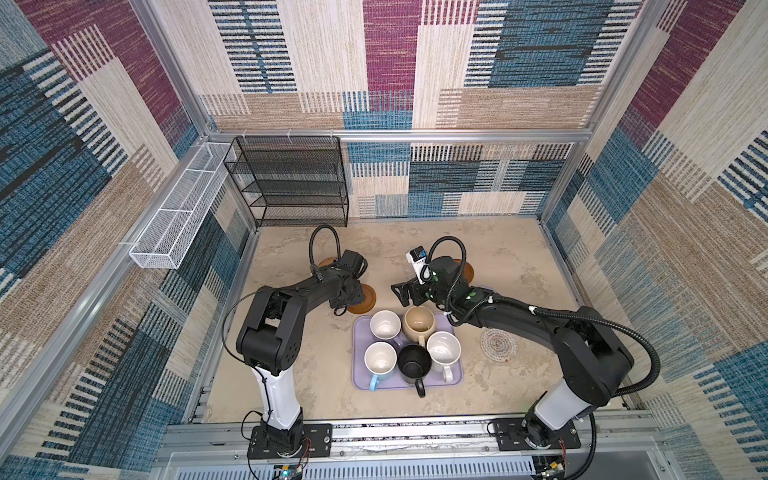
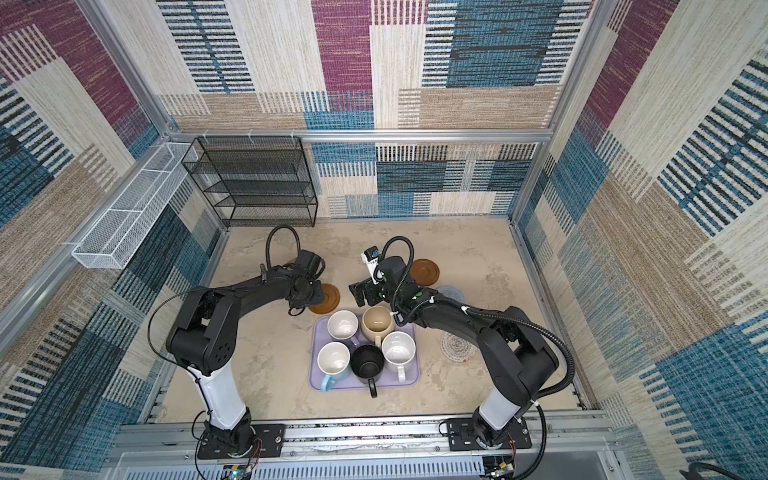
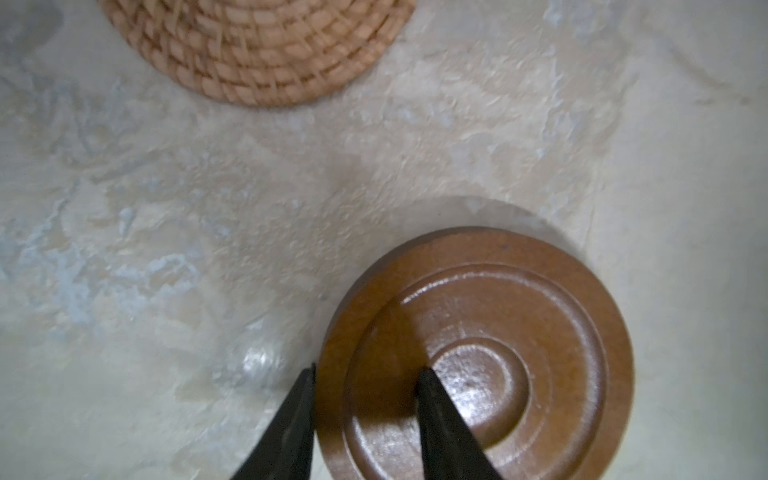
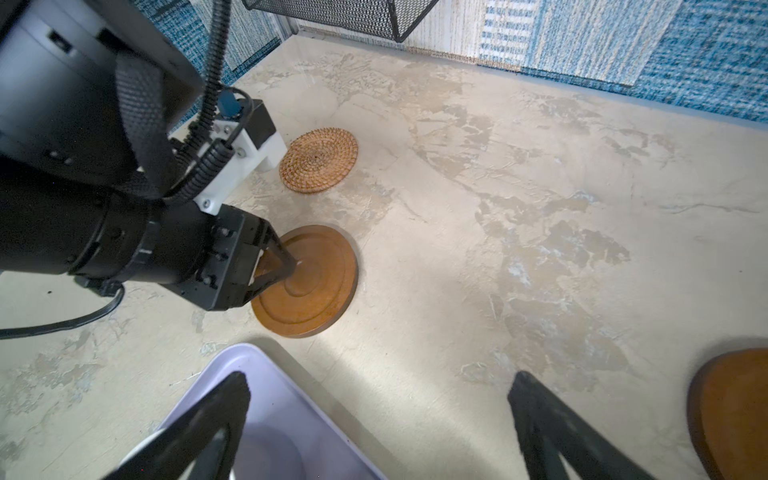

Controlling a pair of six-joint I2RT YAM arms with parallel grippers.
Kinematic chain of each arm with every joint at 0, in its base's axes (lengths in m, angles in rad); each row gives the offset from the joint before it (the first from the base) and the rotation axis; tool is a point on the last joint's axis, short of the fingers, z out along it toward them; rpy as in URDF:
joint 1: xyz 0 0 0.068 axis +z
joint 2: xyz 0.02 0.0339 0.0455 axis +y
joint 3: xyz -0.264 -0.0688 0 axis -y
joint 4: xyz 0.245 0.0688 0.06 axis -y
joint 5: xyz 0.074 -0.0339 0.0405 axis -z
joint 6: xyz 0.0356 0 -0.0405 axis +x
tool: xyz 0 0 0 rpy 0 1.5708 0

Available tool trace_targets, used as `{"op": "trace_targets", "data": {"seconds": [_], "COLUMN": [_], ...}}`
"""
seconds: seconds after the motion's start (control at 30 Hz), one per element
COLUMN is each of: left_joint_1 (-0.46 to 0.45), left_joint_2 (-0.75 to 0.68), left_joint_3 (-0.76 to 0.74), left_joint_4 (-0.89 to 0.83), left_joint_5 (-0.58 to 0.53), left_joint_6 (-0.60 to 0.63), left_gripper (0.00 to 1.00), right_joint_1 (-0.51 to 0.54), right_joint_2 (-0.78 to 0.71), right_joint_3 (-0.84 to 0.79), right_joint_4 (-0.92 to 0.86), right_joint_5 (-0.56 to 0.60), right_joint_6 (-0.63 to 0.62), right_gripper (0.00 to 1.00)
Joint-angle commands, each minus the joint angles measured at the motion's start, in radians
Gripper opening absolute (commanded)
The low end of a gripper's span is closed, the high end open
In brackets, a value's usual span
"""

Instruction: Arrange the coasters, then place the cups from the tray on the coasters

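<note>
Patchwork woven panels wall in a mottled beige table point(image 1: 498, 249), with a black mesh shelf point(image 1: 291, 187) at the back and a white wire basket point(image 1: 178, 220) on the left wall. Near the middle sits the lavender tray point(image 1: 360, 380) with all 5 mugs upright on it. The lavender mug point(image 1: 384, 325) and beige mug point(image 1: 419, 325) stand at the far side. The blue mug point(image 1: 380, 361), black mug point(image 1: 414, 365) and speckled mug point(image 1: 443, 348) stand nearer the front.

The left gripper point(image 3: 370, 399) points down at a brown coaster point(image 3: 519, 332) lying just beyond the tray's far left corner. Its jaws are narrow, 1 finger outside the disc's edge and the other on the grooved top, so the rim lies between them. I cannot tell whether they pinch it. A rattan coaster point(image 4: 318, 160) lies further back, near the brown coaster but apart from it.

The right gripper point(image 4: 378, 419) hovers by the tray's far edge, jaws spread wide and holding nothing. Behind its arm lie a 2nd brown coaster point(image 2: 424, 272) and a grey-blue coaster point(image 2: 454, 293), just beside each other. A whitish coaster point(image 1: 498, 343) lies right of the tray, partly under that arm.
</note>
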Motion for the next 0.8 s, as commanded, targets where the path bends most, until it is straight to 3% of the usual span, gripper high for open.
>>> {"op": "trace_targets", "data": {"seconds": [0.0, 0.77], "left_joint_1": [0.000, 0.005], "left_joint_2": [0.038, 0.244], "left_joint_3": [0.023, 0.345], "left_joint_4": [-0.004, -0.115], "left_joint_5": [0.031, 0.036], "left_joint_6": [0.015, 0.038], "left_gripper": [0.40, 0.39], "right_joint_1": [-0.018, -0.064], "right_joint_2": [0.002, -0.020], "right_joint_3": [-0.006, -0.029], "right_joint_4": [0.041, 0.030], "right_joint_5": [-0.056, -0.027], "right_joint_6": [0.025, 0.019], "right_gripper": [1.00, 1.00]}}
